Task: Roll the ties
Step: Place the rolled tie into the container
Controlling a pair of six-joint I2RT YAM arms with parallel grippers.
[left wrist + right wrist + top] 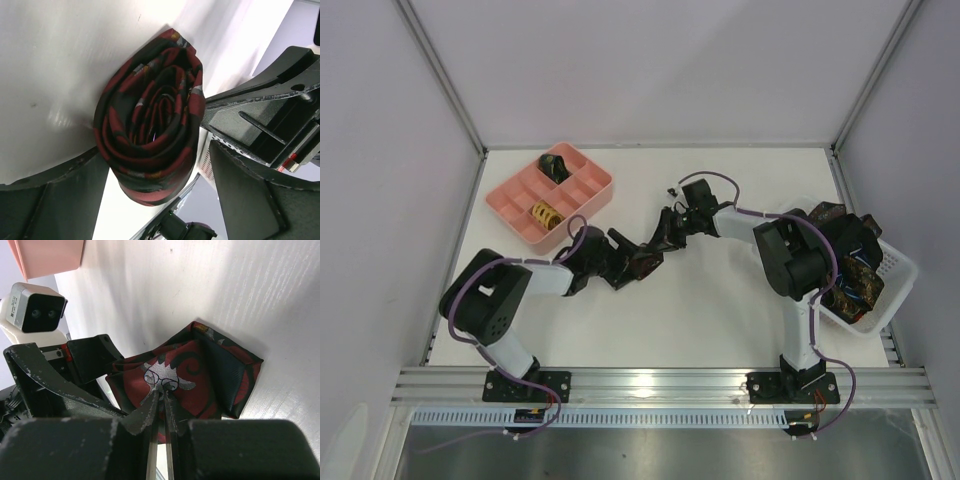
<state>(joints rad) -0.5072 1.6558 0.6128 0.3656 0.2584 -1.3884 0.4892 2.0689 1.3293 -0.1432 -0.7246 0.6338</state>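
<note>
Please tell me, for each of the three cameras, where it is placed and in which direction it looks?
Top external: above and behind the arms, looking down on the table; both arms and bases show.
Left wrist: on the left arm, looking along its fingers at the rolled red tie.
Right wrist: on the right arm, looking at the right gripper pinching the same tie; the left gripper shows too.
Shared: both wrist views show this tie.

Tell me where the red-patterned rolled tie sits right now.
In the top view the rolled tie lies on the white table at centre, between the left claw and right claw, below the pink tray.
</note>
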